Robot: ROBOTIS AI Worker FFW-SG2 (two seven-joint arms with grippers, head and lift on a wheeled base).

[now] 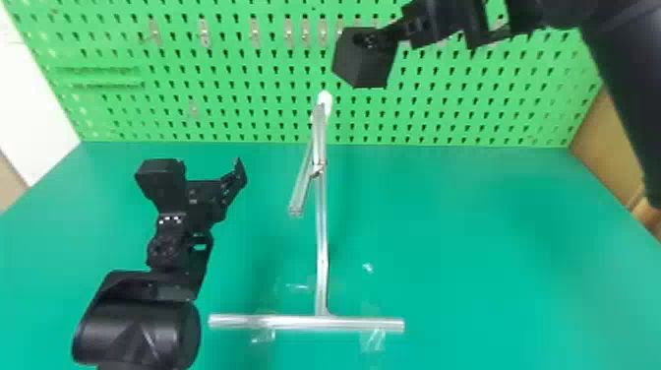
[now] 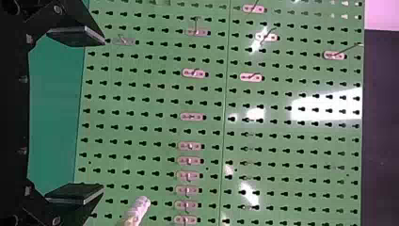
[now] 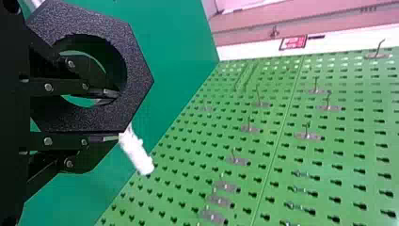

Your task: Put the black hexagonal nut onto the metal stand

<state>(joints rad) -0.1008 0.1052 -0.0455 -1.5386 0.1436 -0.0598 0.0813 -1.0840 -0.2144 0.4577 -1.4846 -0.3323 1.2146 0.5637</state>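
The nut (image 3: 139,84) is pinched by the right hand (image 3: 110,115); through misalignment, the stand's white tip (image 3: 137,153) could be bumped. The left hand (image 2: 101,114) is spread.

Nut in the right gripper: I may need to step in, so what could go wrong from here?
The right gripper pinches the nut by one side wall, so a bump might twist it loose. The hole seems out of line with the white tip, so the rim could strike it and perhaps jolt the stand.
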